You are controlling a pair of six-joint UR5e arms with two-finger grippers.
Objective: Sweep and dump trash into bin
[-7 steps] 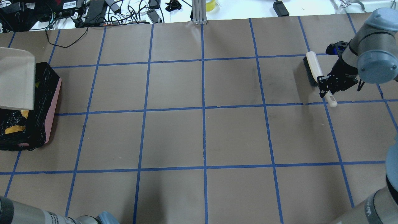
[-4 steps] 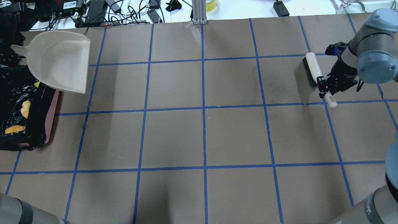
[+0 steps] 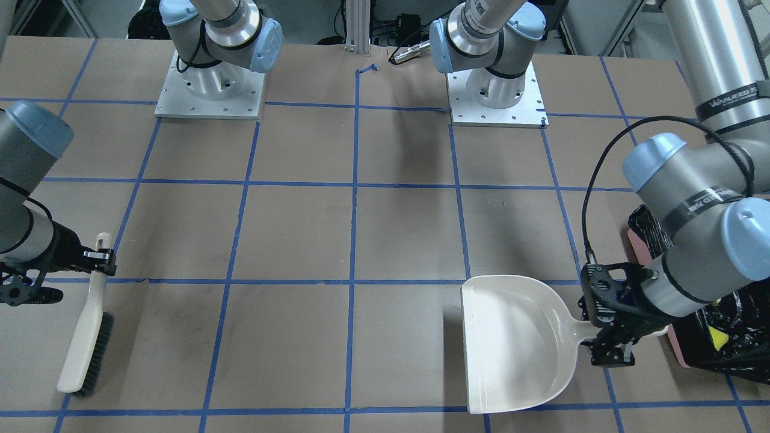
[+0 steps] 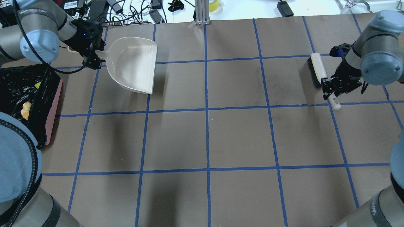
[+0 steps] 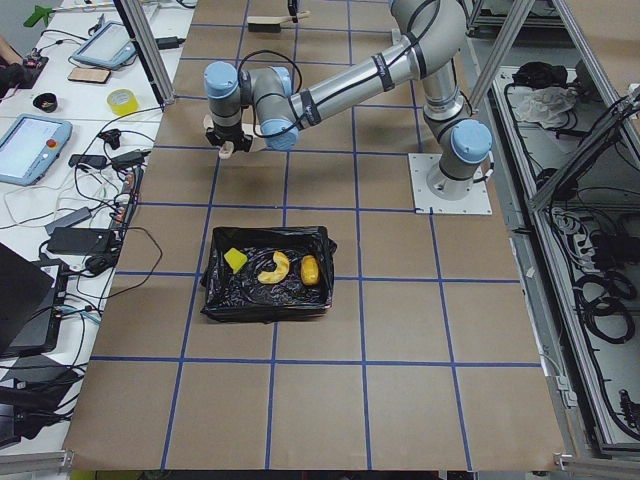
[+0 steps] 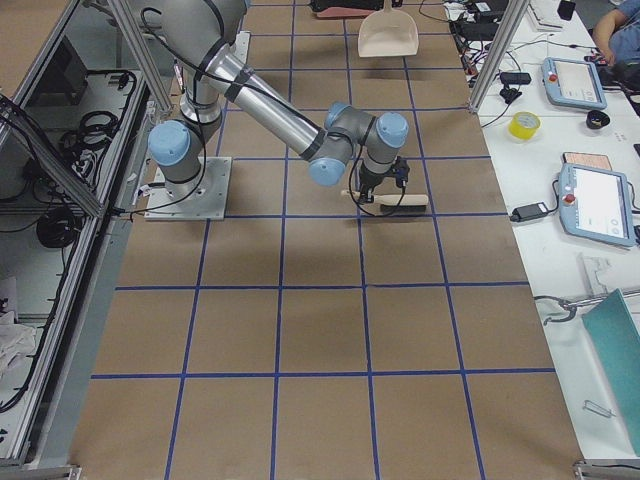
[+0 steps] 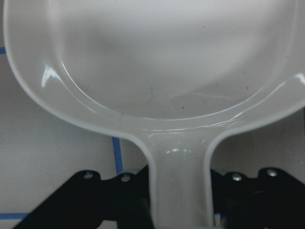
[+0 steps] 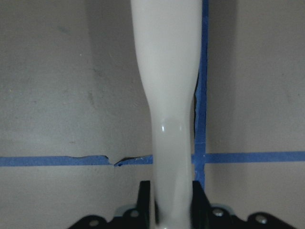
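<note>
Dumping looked done, trash (image 4: pixel 26 110) in the nine-o'clock bin (image 4: pixel 53 104); left pincer (image 4: pixel 97 60) clasped the empty dustpan (image 4: pixel 134 67), right pincer (image 4: pixel 329 85) the brush (image 4: pixel 317 67), both awaiting set-down

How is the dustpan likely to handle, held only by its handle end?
Probably stiff: the dustpan holds its scoop shape held out from the left gripper. Likely light, being thin-walled and empty. Its glossy handle may slip or twist in the grip.

"WANJEED" in white letters on a black band (image 3: pixel 731 103) around the left arm (image 3: pixel 698 42)
</note>
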